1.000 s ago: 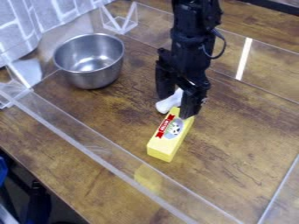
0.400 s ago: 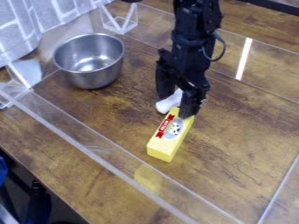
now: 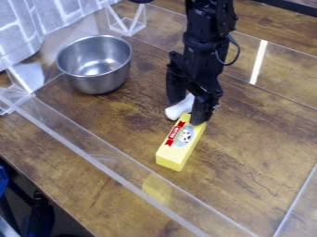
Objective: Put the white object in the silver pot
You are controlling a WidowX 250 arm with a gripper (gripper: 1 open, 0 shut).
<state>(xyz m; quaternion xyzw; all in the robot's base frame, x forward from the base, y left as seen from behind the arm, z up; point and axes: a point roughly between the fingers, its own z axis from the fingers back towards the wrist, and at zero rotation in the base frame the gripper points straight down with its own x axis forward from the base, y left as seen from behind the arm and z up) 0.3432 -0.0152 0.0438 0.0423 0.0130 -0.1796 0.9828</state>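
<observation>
Yellow is the strongest colour on the table: a rectangular yellow block [image 3: 179,146] lies flat on the dark wood-grain tabletop [image 3: 247,139], bearing on its top face a pale blue-grey oval label with a red banner along its left side and a small dark figure in the middle; the print is too small to read and no brand name can be made out. The black gripper [image 3: 190,104] points straight down over the white object [image 3: 180,107], its jaws spread wide, one finger to the left of the object and the other to its right, that right finger reaching down close to the far end of the yellow block; whether either finger touches the white object cannot be told, and nothing is clamped or lifted. The white object rests on the table between the fingers, mostly hidden by them, with only its pale lower part showing just beyond the block's far end. The silver pot [image 3: 93,62] stands well apart at the upper left, upright and holding nothing that can be seen, beside a grey-and-white checked cloth [image 3: 37,32]. Clear acrylic walls [image 3: 87,148] edge the work area. Compared with the earlier frames nothing has changed: the gripper is in the same place with the same wide spread, and the white object, block and pot lie where they did.
</observation>
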